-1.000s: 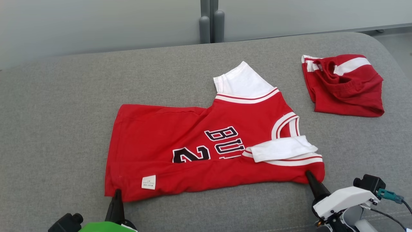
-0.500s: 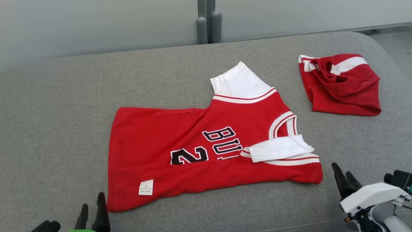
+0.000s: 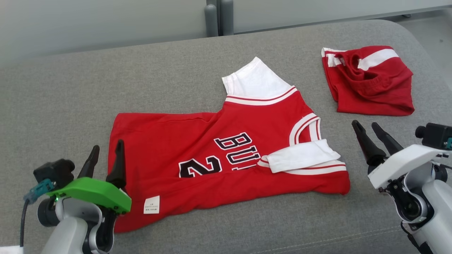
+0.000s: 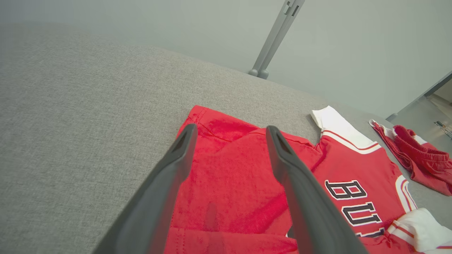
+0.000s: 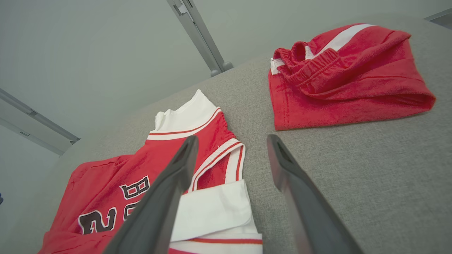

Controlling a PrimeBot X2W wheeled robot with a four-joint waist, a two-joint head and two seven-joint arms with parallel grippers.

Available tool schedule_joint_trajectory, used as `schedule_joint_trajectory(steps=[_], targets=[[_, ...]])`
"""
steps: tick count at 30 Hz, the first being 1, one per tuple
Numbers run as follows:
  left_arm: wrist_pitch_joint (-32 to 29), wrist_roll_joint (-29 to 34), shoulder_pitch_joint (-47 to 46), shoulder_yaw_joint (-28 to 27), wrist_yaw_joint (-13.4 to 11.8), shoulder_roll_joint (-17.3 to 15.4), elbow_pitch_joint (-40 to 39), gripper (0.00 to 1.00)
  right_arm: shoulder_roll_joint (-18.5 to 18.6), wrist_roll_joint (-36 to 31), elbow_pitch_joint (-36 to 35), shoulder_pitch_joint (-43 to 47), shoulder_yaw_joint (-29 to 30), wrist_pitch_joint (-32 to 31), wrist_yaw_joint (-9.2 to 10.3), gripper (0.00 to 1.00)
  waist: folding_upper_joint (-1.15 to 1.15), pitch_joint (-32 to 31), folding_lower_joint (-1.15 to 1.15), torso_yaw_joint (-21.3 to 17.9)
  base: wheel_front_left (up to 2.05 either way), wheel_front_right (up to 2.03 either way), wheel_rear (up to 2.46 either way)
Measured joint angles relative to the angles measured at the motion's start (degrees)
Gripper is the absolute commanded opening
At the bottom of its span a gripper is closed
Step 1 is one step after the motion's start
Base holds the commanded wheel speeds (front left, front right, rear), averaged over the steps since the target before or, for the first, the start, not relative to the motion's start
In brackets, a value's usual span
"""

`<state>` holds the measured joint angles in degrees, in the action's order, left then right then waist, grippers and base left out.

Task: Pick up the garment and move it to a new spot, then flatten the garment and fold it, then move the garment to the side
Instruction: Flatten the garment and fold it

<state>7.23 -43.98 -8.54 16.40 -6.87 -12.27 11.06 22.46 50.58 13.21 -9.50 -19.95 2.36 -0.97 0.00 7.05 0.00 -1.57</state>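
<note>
The jersey [image 3: 212,158] lay partly folded near the middle of the cushion [image 3: 70,88], hem toward its left edge and collar toward its right, with the shorts [image 3: 370,88] well apart near the far right corner. Both arms had nothing in hand: the left end effector [image 3: 108,144] hovered released at the hem, and the right end effector [image 3: 364,123] hovered released over bare cushion beside the collar end. The cloth looked light, soft and limp, likely to sag from a single point, so pinching both layers at a hem corner and a shoulder seemed best.
</note>
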Motion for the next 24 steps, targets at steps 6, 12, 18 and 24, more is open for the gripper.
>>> schedule_joint_trajectory(steps=[6, 12, 18, 24], targets=[[-4.26, 2.16, -7.33, -0.02, -0.22, 0.12, 5.77, 1.00, 0.18, -1.91, -2.32, -4.71, -2.27, -2.67, -0.11, 1.00, 0.00, 3.21, 0.00, -0.98, 0.00, 0.00, 0.00], [-7.76, 6.14, -13.19, -0.24, -0.22, -1.74, 11.50, 1.00, 0.25, -2.67, -3.42, -7.84, -3.08, -4.03, -0.46, 1.00, 0.00, 6.58, 0.00, -2.29, 0.00, 0.00, 0.00], [-10.03, 8.43, -18.37, 0.45, -0.23, -1.88, 14.95, 1.00, 0.36, -2.85, -3.74, -9.57, -3.18, -5.01, -0.46, 1.00, 0.00, 9.66, 0.00, -3.41, 0.00, 0.00, 0.00], [-10.71, 9.46, -21.26, -0.09, -0.22, -1.64, 19.23, 1.00, 0.25, -3.22, -3.56, -10.67, -3.25, -5.01, -0.46, 1.00, 0.00, 11.92, 0.00, -3.96, 0.00, 0.00, 0.00]])
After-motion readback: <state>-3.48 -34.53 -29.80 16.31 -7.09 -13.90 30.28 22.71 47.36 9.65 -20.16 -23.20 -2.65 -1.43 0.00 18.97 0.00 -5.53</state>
